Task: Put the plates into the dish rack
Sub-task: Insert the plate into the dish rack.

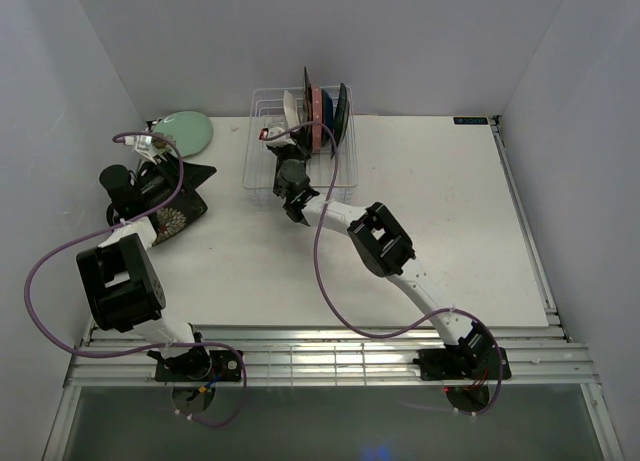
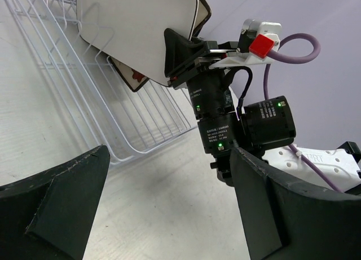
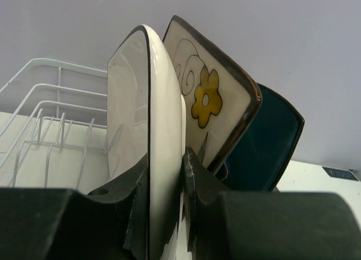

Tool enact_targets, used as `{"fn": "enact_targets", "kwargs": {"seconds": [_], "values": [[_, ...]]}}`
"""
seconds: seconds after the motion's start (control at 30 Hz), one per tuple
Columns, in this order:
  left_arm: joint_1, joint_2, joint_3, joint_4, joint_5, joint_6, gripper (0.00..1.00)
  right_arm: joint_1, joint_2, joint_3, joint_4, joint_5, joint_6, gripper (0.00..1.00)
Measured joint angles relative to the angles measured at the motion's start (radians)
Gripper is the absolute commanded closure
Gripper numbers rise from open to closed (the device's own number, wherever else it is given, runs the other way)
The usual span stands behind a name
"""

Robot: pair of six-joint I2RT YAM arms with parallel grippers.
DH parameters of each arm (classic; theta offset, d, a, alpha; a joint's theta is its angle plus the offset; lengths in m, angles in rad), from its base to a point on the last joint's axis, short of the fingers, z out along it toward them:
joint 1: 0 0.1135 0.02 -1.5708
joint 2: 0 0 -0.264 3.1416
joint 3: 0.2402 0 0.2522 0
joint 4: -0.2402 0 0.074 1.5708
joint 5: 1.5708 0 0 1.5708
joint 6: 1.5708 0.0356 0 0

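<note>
**Left gripper** [image 2: 169, 175]: back left of the table [image 1: 430, 211]. Its fingers are spread wide with nothing between them, and it points toward the rack.

**Dark floral plate** [image 1: 180, 218]: lies flat on the table just beside the left gripper. Whether the two touch cannot be told.

**Right gripper** [image 3: 166, 164]: reaches in at the rack's near end. Its fingers are closed hard on the lower rim of the white rectangular plate [image 3: 130, 96], one on each face.

**White rectangular plate**: held upright on edge over the dish rack [image 2: 141, 130]. Whether it rests on the wires is hidden.

**Purple cable** [image 1: 330, 281]: loops from the right wrist across the rack's near side.

**Patterned square plate** [image 3: 208, 96]: yellow flower, dark rim. It stands in the rack close behind the white plate, leaning slightly.

**Teal plate** [image 3: 265, 147]: stands on edge behind the patterned one.

**Pink round plate** [image 1: 317, 116] and **dark blue plate** [image 1: 341, 109]: upright toward the rack's far right.

**Pale green plate** [image 1: 185, 131]: flat on the table at the far left, well apart from the rack.
</note>
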Motion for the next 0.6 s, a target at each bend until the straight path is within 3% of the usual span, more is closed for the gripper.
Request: {"fn": "enact_targets", "kwargs": {"seconds": [0.13,0.23,0.27,0.33,0.6], "values": [[0.0,0.0,0.0,0.0,0.0,0.0,0.02,0.011,-0.017,-0.037,0.011,0.042,0.025,0.9],[0.0,0.0,0.0,0.0,0.0,0.0,0.02,0.013,-0.04,-0.086,0.023,0.042,0.042,0.8],[0.0,0.0,0.0,0.0,0.0,0.0,0.02,0.013,-0.049,-0.104,0.023,0.04,0.049,0.71],[0.0,0.0,0.0,0.0,0.0,0.0,0.02,0.013,-0.061,-0.124,0.022,0.037,0.07,0.63],[-0.002,0.0,0.0,0.0,0.0,0.0,0.02,0.055,-0.132,-0.237,0.024,0.088,0.116,0.59]]}}
